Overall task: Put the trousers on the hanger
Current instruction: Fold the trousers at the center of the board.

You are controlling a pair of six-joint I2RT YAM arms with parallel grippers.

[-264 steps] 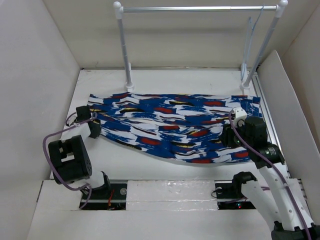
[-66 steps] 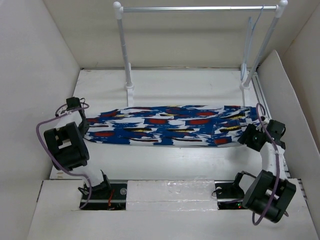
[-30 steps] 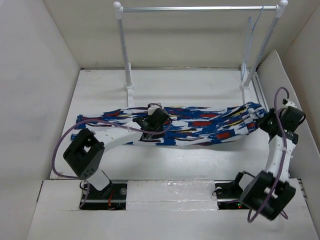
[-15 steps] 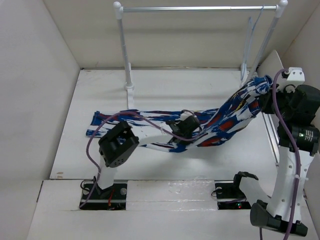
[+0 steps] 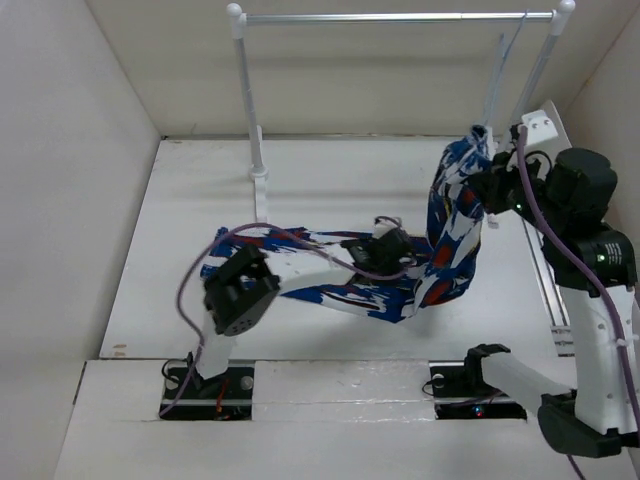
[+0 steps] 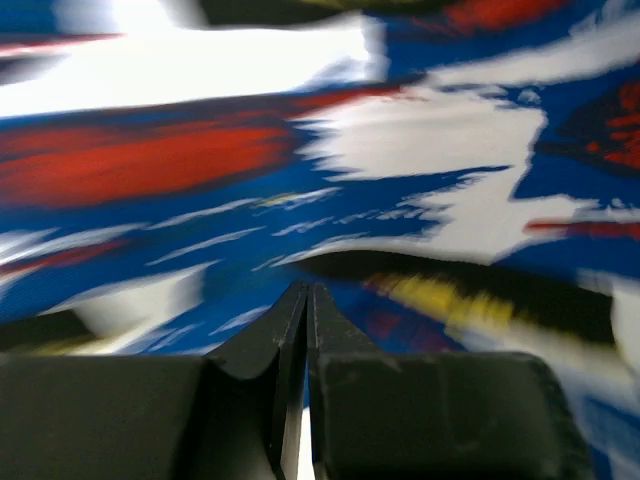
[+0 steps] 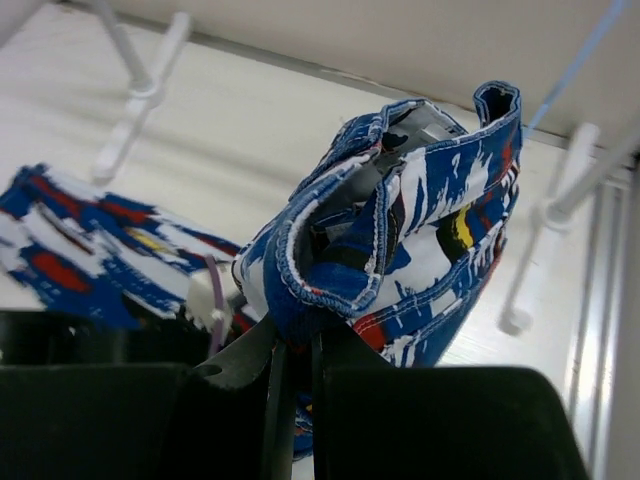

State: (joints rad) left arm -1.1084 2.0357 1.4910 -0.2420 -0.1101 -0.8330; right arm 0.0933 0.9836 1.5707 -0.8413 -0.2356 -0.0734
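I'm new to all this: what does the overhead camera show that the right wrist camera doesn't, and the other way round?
Only the overhead view: most of both arms, and the rack with its full top rail. Only the right wrist view: close up, the right gripper shut on a folded, stitched edge of the cloth. Both: part of the left gripper, the trousers' raised end, the rack's posts, the thin hanger and the white table.

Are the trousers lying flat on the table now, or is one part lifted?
Partly lifted: the right gripper holds one end of the trousers up near the hanger; the rest lies on the table.
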